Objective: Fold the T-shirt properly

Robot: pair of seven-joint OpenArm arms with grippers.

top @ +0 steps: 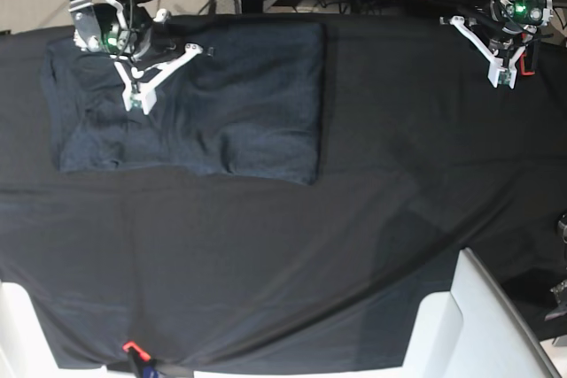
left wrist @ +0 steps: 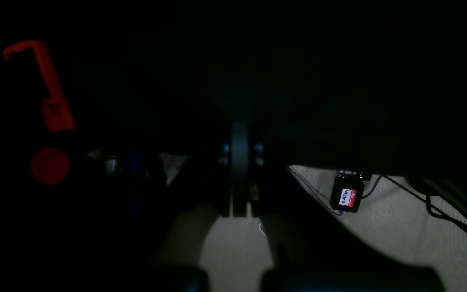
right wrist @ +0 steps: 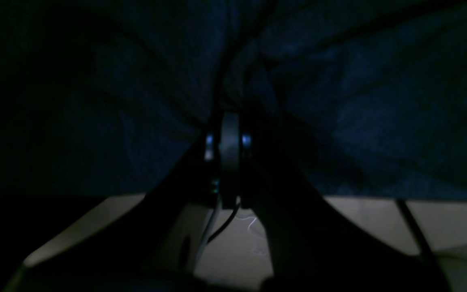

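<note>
Left wrist view: very dark; the left gripper point(left wrist: 239, 178) shows its jaws pressed together with nothing between them; behind it lies dim black cloth; a red plastic clamp point(left wrist: 49, 89) stands at the left; a small black box with a red-and-white label point(left wrist: 347, 196) lies on pale beige floor point(left wrist: 399, 231) among dark cables.

Right wrist view: the right gripper point(right wrist: 229, 158) has its jaws together; soft, wrinkled dark charcoal-grey T-shirt point(right wrist: 359, 109) fills the upper picture, its creases running toward the jaw tips; whether fabric is pinched there, I cannot tell.

Base view: the T-shirt point(top: 230, 104) lies folded into a rough rectangle on the far left part of the smooth black tablecloth point(top: 354, 245); the right gripper point(top: 133, 99) is over the shirt's left half; the left gripper point(top: 505, 77) is over bare cloth near the far right corner, well apart from the shirt.
</note>
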